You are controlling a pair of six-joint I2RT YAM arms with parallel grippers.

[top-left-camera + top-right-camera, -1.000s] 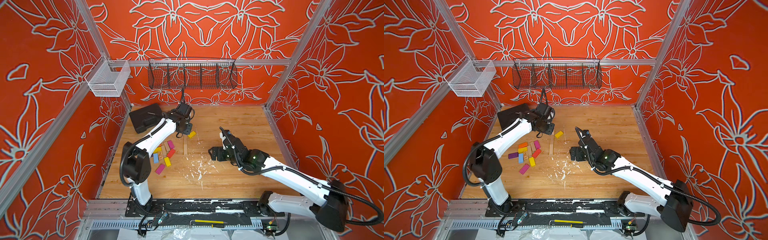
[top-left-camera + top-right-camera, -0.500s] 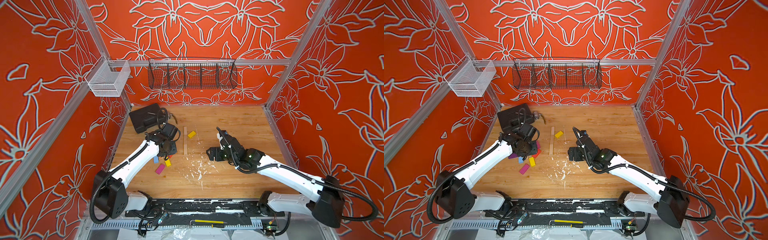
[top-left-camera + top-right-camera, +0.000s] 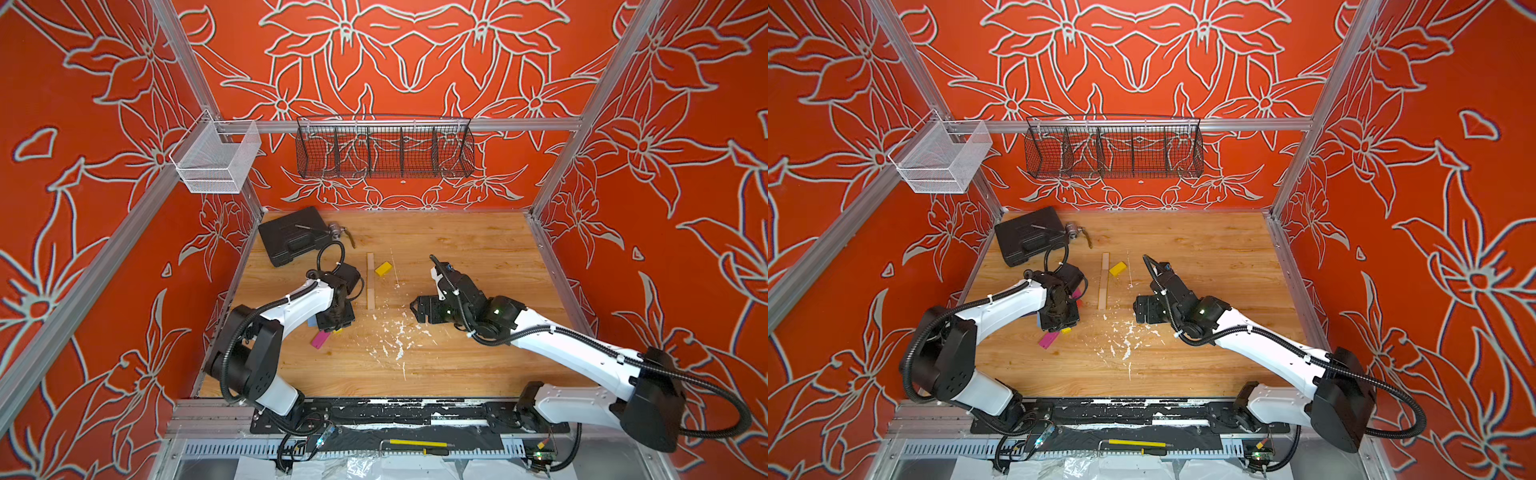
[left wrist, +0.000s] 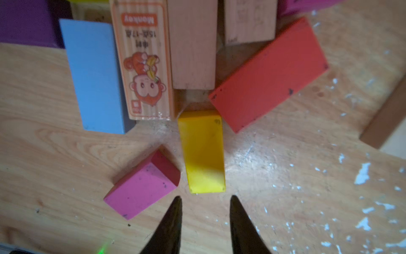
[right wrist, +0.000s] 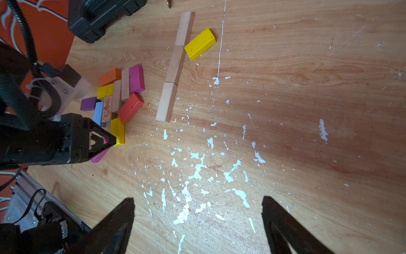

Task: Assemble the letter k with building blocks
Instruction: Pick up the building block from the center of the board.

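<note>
Now left gripper (image 4: 205, 196) is brought back to pile (image 5: 116, 94), jaws slightly apart, empty, short of yellow block (image 4: 202, 151). Pale stem (image 5: 173, 66) is laid, placed yellow block (image 5: 200, 44) touching it; second diagonal is judged next. Right gripper (image 5: 197, 198) is held wide, empty.

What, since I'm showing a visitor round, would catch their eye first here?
A straight line of three pale wood bars lies mid-table, a yellow block angled against it. Toward the robot's left, the left tool is poised, slightly open, at the edge of a heap of coloured blocks. Nearby, white paint flecks speckle the wood.
</note>
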